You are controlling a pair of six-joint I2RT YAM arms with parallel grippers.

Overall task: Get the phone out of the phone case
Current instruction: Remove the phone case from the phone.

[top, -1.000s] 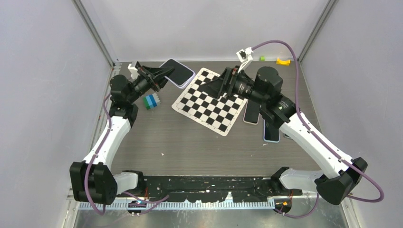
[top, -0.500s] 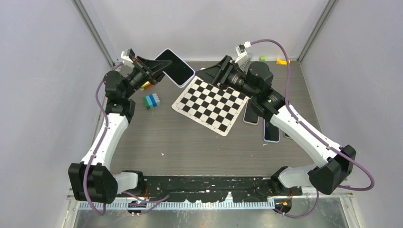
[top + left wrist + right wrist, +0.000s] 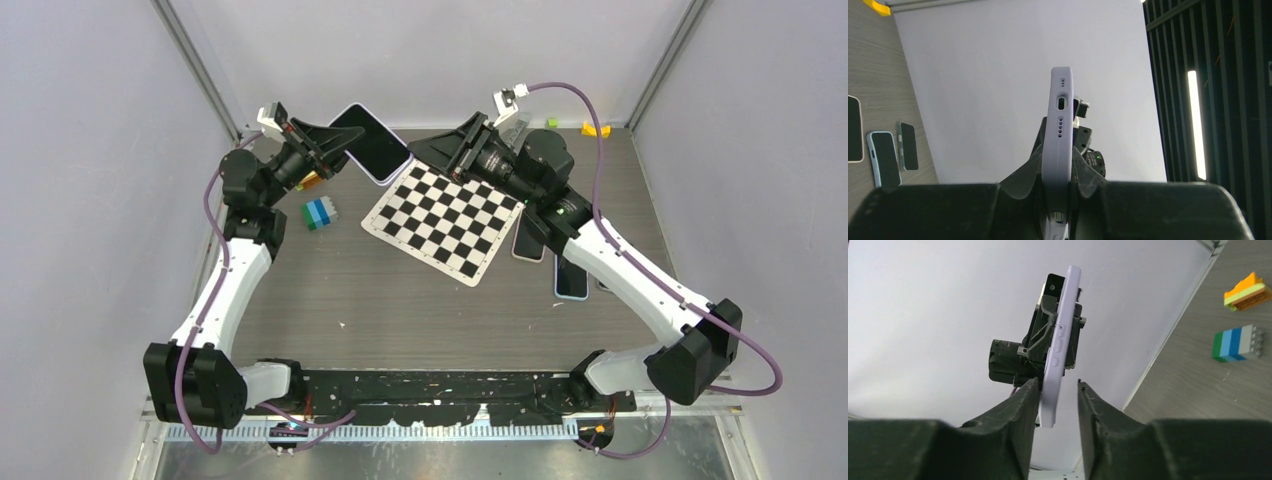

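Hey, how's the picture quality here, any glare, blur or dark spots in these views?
Top view: even, soft light, no glare, all sharp. Left wrist view: phone crisp, left end effector underexposed; a strip light glares on the right. Right wrist view: right end effector dark and soft, phone edge sharp.

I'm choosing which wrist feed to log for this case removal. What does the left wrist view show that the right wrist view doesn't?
Only the left wrist view: the bottom edge of the lavender-cased phone with its charging port, clamped in the left gripper, plus three spare phones lying flat. Only the right wrist view: the phone's side buttons, the open right gripper near its end, and the stacked blocks. Both: that phone, seen edge-on.
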